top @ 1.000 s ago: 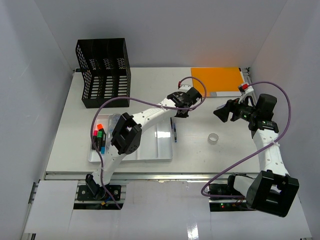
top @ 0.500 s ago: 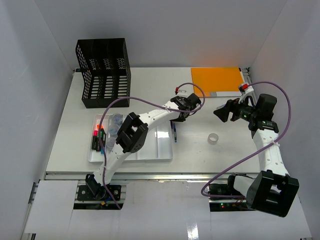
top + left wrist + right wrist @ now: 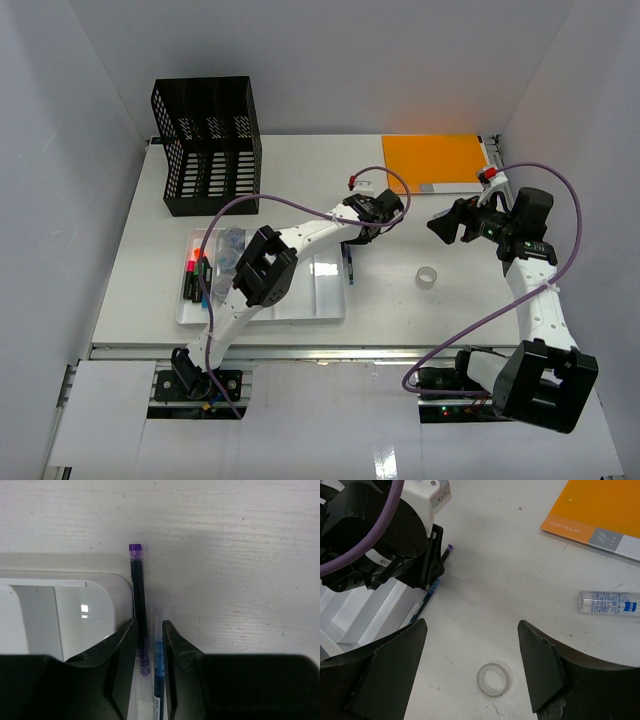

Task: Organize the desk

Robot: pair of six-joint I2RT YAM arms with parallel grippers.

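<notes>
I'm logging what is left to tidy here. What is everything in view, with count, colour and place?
desk: one, white, under everything.
file rack: one, black mesh, back left.
clip file: one, orange, back right.
tray: one, white, compartmented, front left.
markers: several, with red, green and blue caps, in the tray's left compartment.
purple pen: one, on the desk along the tray's right edge.
blue pen: one, beside the purple pen.
tape ring: one, clear, right of centre.
small bottle: one, clear with a blue label, near the clip file.
left gripper: black, jaws narrow, astride both pens.
right gripper: black, open, empty.
</notes>
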